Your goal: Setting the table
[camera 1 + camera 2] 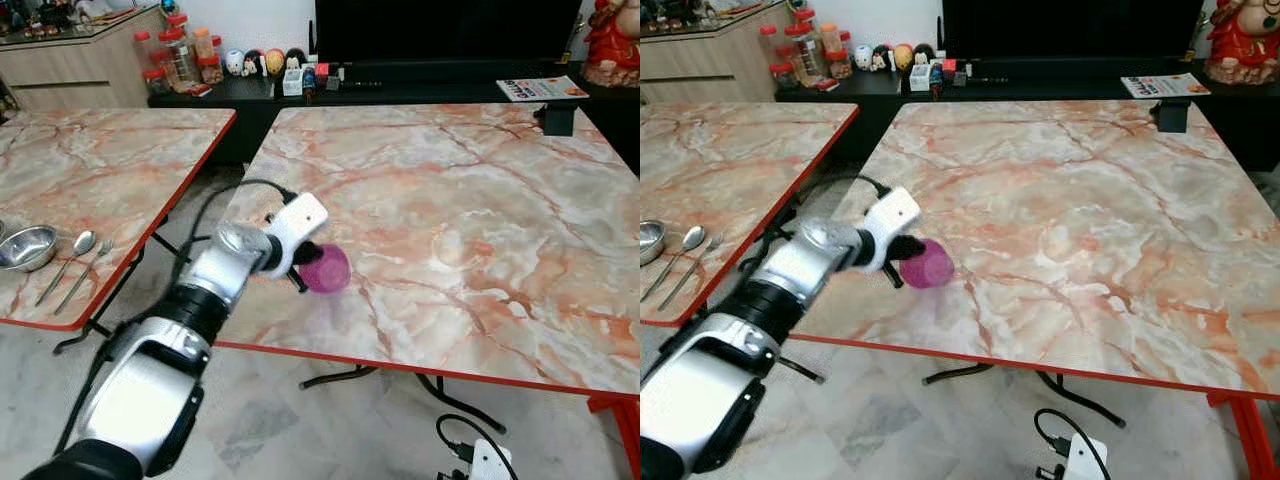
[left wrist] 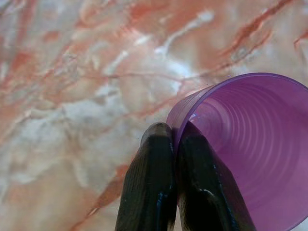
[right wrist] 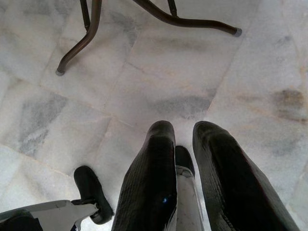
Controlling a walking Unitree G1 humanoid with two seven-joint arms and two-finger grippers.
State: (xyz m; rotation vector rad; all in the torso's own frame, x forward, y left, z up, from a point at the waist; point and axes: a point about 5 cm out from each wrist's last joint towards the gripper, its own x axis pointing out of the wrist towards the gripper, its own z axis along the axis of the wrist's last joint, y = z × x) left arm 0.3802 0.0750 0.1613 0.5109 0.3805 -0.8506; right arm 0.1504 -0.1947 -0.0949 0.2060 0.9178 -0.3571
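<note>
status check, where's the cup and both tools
Left tool shut on purple cup rim, over the big table. Right tool idle, open above floor. Bowl, spoon, fork on side table.

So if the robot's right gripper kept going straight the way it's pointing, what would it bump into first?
Probably the pale marble-tiled floor. The right gripper hangs pointing down at bare tiles, and the dark metal table legs lie off to the side, though depth is hard to judge.

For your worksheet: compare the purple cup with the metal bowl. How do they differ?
The purple cup is translucent plastic; the metal bowl is shiny steel. The cup is pinched at its rim by the left gripper over the big table; the bowl sits free on the side table. Both are tableware.
</note>
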